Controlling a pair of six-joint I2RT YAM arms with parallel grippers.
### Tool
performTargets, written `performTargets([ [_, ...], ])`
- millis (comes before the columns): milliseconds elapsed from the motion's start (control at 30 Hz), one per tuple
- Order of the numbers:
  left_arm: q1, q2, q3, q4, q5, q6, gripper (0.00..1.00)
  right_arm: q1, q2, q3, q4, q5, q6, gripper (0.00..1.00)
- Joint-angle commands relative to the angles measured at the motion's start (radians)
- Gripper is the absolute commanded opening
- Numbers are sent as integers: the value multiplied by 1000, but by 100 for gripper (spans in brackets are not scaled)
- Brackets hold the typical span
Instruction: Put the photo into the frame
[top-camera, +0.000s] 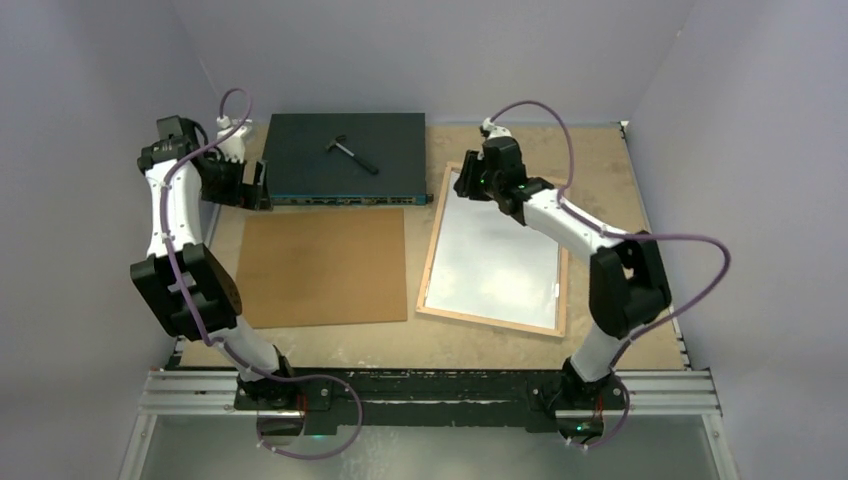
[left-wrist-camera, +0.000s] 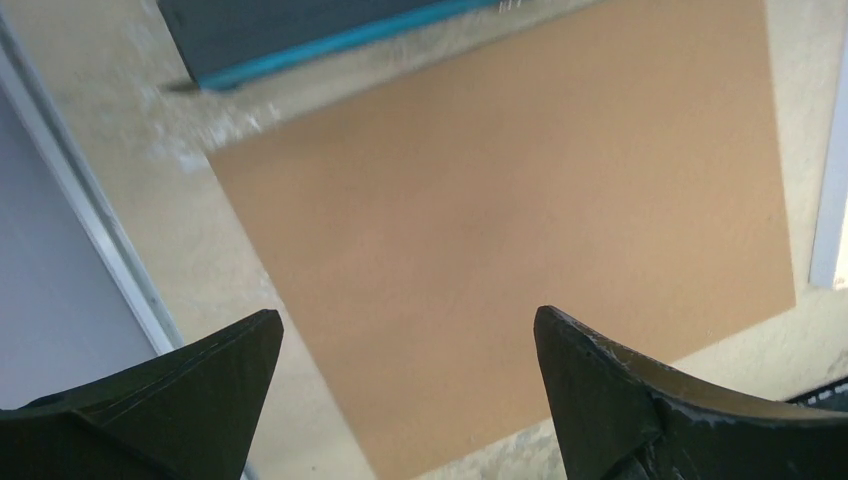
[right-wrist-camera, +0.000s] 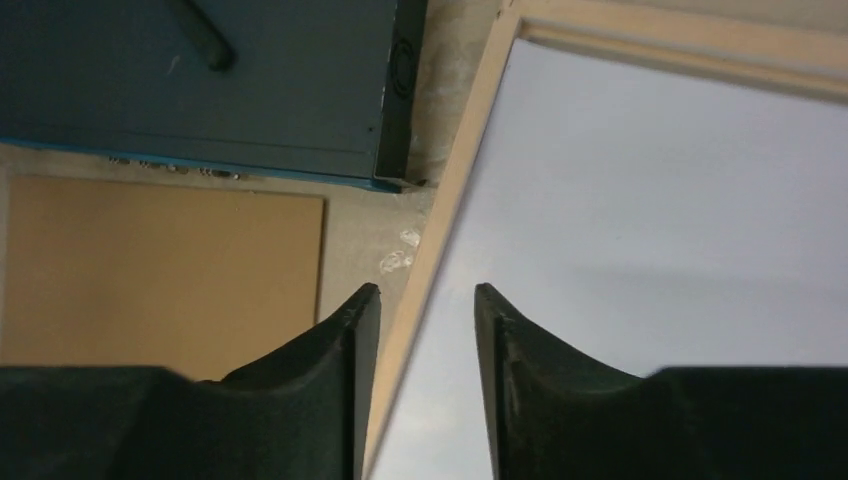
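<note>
The frame (top-camera: 432, 240) lies flat at centre right, its light wood rim up. The photo (top-camera: 490, 262) lies inside it with the pale grey-white back up; the printed side is hidden. My right gripper (top-camera: 468, 186) hovers over the frame's far left corner. In the right wrist view the gripper (right-wrist-camera: 427, 292) is partly open and empty, its fingers either side of the left rail (right-wrist-camera: 455, 190), with the photo's back (right-wrist-camera: 650, 220) to the right. My left gripper (top-camera: 258, 188) is at the back left. In the left wrist view it (left-wrist-camera: 408, 315) is wide open and empty.
A plain brown backing board (top-camera: 322, 266) lies left of the frame and fills the left wrist view (left-wrist-camera: 500, 180). A dark flat box with ports (top-camera: 345, 155) sits at the back, with a small dark tool (top-camera: 350, 150) on top. Pale walls close in on the table.
</note>
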Motion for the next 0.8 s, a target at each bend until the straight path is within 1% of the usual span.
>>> performTargets([
  [0,57,-27,-94,-62,5,120,94,43,121,79,42,-34,26,21],
  [33,75,-27,-110,-61,-9,137,92,73,135,96,43,-12,16,13],
  [67,95,-23,-123,-59,-18,155,91,103,149,116,42,4,1,17],
  [133,151,-9,-137,-62,-23,187,88,162,183,149,32,20,-12,38],
  [200,195,18,-147,-66,-35,227,85,220,200,154,38,27,-8,66],
  [267,234,54,-162,-55,-59,254,79,261,224,152,42,4,14,94],
  [300,249,65,-173,-43,-76,263,76,275,243,159,42,-14,24,98],
  [400,286,84,-216,23,-136,286,69,318,298,198,-1,-18,44,99],
  [500,295,60,-291,123,-207,300,67,340,336,220,-52,-7,71,99],
  [600,295,25,-385,246,-278,306,65,347,359,209,-66,-10,101,99],
  [767,295,37,-471,324,-301,303,62,348,400,195,-68,-23,132,99],
])
